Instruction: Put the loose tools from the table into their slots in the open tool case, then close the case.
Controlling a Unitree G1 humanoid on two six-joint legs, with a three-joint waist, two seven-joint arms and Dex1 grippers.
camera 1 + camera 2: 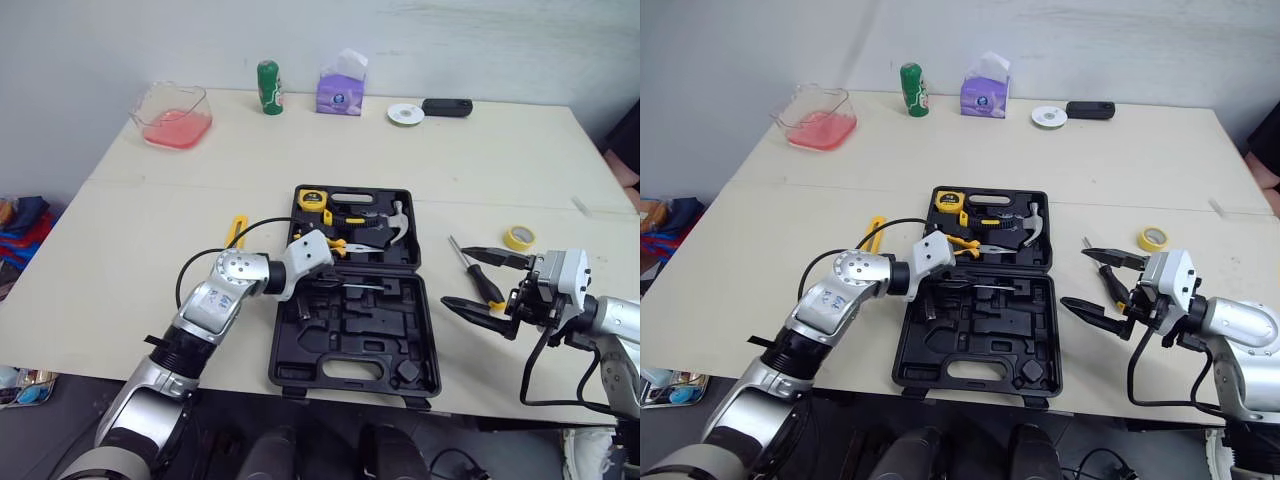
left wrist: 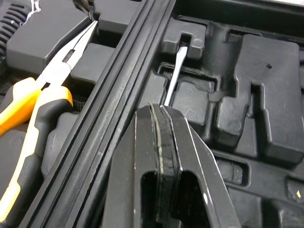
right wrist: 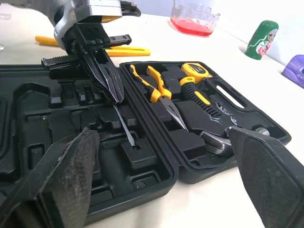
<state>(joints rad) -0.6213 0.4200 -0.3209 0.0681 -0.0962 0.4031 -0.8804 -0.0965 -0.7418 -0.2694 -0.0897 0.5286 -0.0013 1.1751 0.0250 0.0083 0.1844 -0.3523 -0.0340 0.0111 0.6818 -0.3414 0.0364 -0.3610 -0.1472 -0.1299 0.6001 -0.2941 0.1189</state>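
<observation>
left gripper (image 2: 161, 111): you're clamping a thin steel shaft (image 2: 175, 71); be levelling it over the black moulded slot (image 2: 190, 40) ahead before releasing.
right gripper (image 1: 1077, 277): gaping wide.

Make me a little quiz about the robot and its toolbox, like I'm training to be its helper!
1. True or false: the right gripper has its jaws shut.
2. What do the jaws of the left gripper hold? A) a thin metal shaft B) a spoon C) a paintbrush
3. Fill in the blank: the yellow-handled pliers lie inside the open tool ____.

Key: 1) False, its jaws stand wide open. 2) A. 3) case.
</observation>
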